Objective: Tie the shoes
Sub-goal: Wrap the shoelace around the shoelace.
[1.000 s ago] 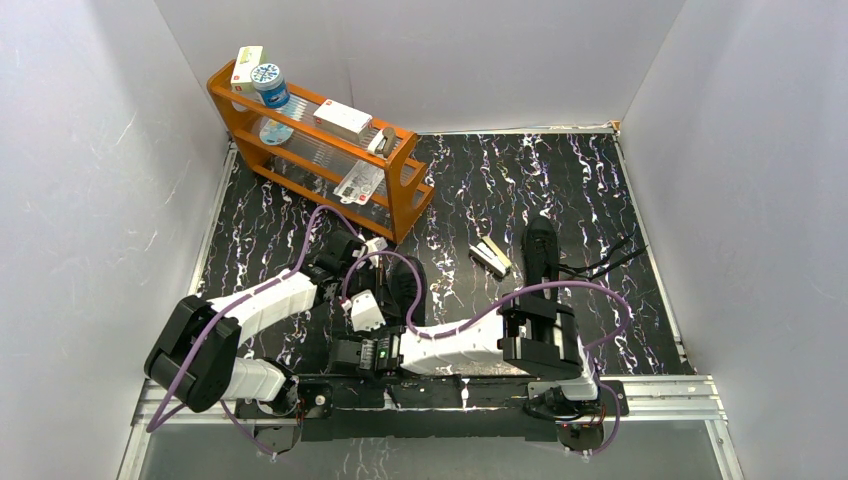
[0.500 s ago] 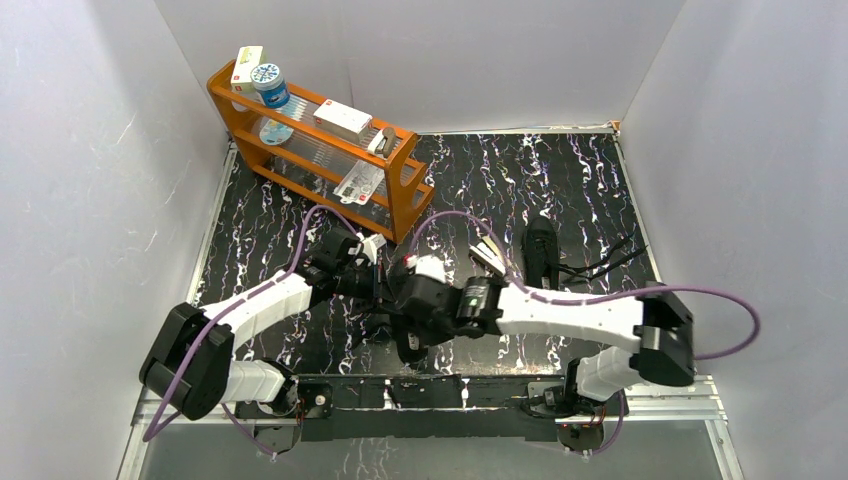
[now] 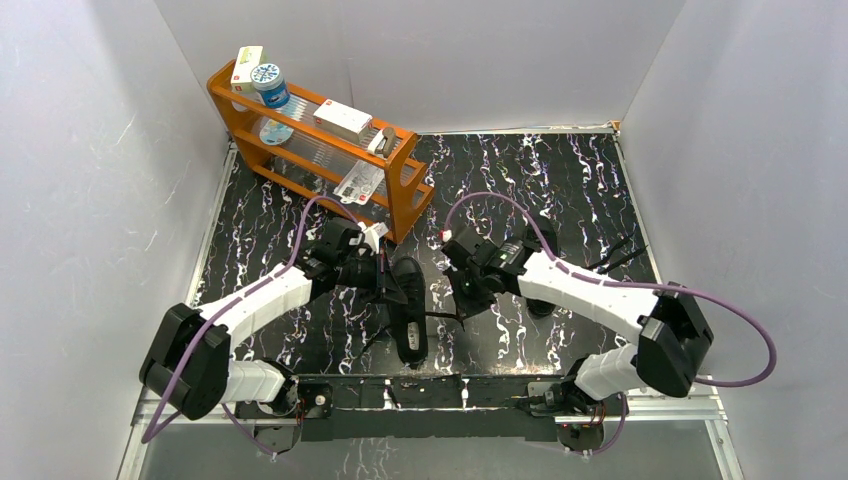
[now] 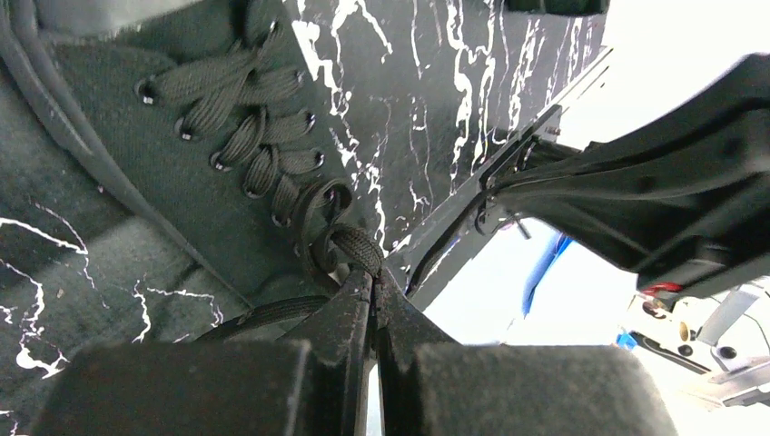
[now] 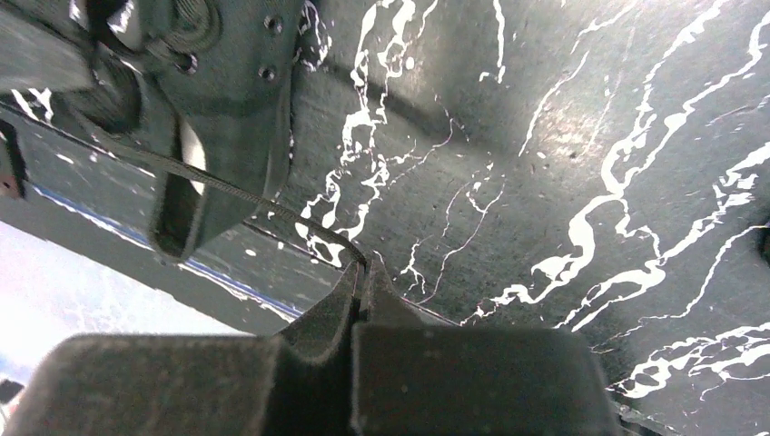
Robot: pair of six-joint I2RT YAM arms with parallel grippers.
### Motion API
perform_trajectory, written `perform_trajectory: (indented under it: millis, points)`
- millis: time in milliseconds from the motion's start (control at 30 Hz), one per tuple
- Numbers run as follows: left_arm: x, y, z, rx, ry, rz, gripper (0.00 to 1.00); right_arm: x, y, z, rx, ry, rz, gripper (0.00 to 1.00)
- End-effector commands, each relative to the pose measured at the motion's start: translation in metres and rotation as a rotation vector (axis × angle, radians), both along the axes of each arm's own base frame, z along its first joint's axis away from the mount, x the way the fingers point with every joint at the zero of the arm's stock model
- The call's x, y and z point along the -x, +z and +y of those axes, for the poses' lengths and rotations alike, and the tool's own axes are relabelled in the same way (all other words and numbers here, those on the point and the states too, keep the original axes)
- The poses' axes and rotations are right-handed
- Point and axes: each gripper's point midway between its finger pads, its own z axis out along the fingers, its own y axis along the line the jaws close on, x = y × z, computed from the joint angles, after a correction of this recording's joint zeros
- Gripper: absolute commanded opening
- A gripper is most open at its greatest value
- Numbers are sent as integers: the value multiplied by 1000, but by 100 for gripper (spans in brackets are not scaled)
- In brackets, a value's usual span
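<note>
The right arm (image 3: 590,290) has swung rightward: right fingers (image 5: 331,304) pinch a lace (image 5: 243,194) taut from the near shoe (image 3: 408,315) on the desk (image 3: 560,190), left fingers (image 4: 345,313) pinch its loop (image 4: 354,243) by the eyelets (image 4: 311,119); draw both apart evenly.

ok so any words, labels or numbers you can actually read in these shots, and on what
Nothing is legible.
Box with a red patch at the orange rack's left end: print too small.
Blue-patterned round lid: no readable words.
White box on the rack top: too small.
White packet on a lower shelf: blurred.
Black shoe, wrist views: no marking shows.
</note>
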Motion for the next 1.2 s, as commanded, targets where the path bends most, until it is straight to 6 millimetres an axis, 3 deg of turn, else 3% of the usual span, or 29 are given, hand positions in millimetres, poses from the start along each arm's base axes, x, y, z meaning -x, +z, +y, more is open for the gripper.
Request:
perform_trajectory:
  millis: [0, 133, 267, 333, 433, 533, 767, 833, 900, 1000, 1167]
  points:
    - [-11, 15, -1, -7, 7, -49, 0, 20, -22, -17, 62, 93, 114, 0]
    - [-6, -3, 6, -54, -8, -36, 0, 22, -37, -21, 87, 153, 153, 0]
    - [6, -15, 10, -79, -60, 13, 0, 12, -32, 10, -76, 289, 79, 8]
    - [8, -13, 11, -75, -64, 14, 0, 5, -27, 23, -128, 359, 28, 16]
    - [7, -10, 13, -80, -46, 0, 0, -6, -21, 32, -138, 447, -35, 39]
    - [10, -8, 14, -74, -33, 13, 0, -16, -5, 49, -218, 534, -130, 52]
    - [13, -6, 15, -76, -30, 23, 0, -22, 18, 81, -376, 782, -333, 55]
    - [14, -6, 16, -84, -36, 25, 0, -30, 11, 72, -304, 759, -347, 55]
    - [14, -7, 17, -93, -41, 25, 0, -42, 1, 50, -178, 648, -318, 54]
    - [13, -6, 18, -95, -40, 16, 0, -45, -8, 13, -43, 410, -243, 52]
    - [12, -6, 17, -95, -49, 7, 0, -8, 15, -20, -1, 190, -59, 60]
